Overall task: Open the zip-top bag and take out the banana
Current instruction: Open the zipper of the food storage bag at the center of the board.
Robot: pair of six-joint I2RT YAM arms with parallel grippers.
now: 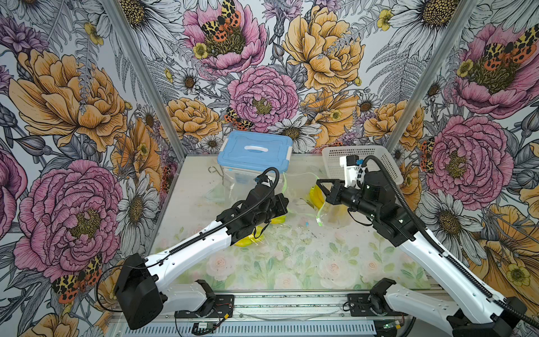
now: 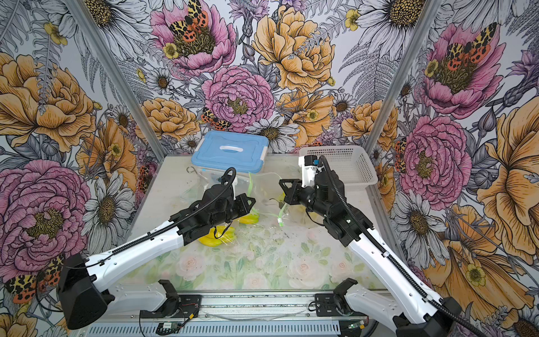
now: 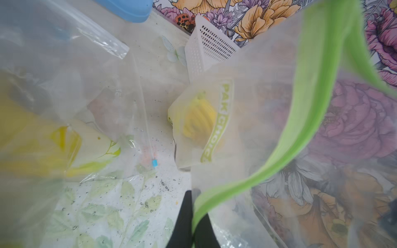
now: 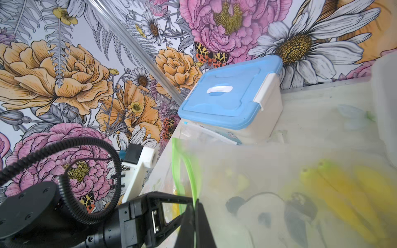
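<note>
The clear zip-top bag (image 1: pixel 300 186) hangs between my two grippers, its green zip strip (image 3: pixel 300 133) curving across the left wrist view. My left gripper (image 3: pixel 194 214) is shut on that green strip. My right gripper (image 4: pixel 196 206) is shut on the green strip (image 4: pixel 194 178) too, with the left gripper's black finger frame close beside it. In both top views the left gripper (image 1: pixel 284 204) (image 2: pixel 250 201) and right gripper (image 1: pixel 318 182) (image 2: pixel 281 182) face each other. A yellow banana (image 4: pixel 343 193) shows blurred through the plastic and beside the right gripper (image 1: pixel 316 195).
More yellow fruit in plastic lies under the left arm (image 1: pixel 248 240). A small bag with a printed green strip holds a yellow bunch (image 3: pixel 199 122). A blue-lidded box (image 1: pixel 255 151) and a white basket (image 1: pixel 361 163) stand at the back. A blue zip slider (image 3: pixel 154 163) lies on the table.
</note>
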